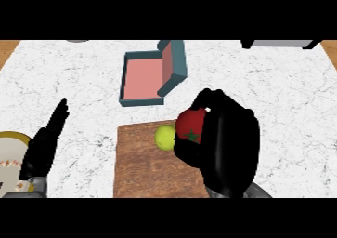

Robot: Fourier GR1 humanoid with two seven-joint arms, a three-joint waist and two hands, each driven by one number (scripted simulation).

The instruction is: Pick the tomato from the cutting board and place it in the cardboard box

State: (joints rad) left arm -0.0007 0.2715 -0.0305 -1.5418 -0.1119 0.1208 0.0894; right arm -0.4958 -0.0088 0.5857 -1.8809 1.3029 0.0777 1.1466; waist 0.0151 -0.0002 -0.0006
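A white marbled counter (294,102) is seen from steeply above. A brown wooden cutting board (146,172) is laid at the lower centre of the frame. Over the board's upper right corner a red tomato (190,128) with a green stem star is shown. The black right hand (229,148) is curled round it from the right, so that part of the fruit is hidden. Whether the tomato is lifted or resting on the board cannot be told. Just left of the tomato, a small yellow-green fruit (164,138) is seen on the board. Above the board, in the upper centre, an open box (142,76) with teal walls and a pink inside is set, apart from the tomato. At the lower left the left hand (42,148) is held open, straight fingers pointing up the frame, beside a gold-rimmed plate (8,145) cut off by the left edge
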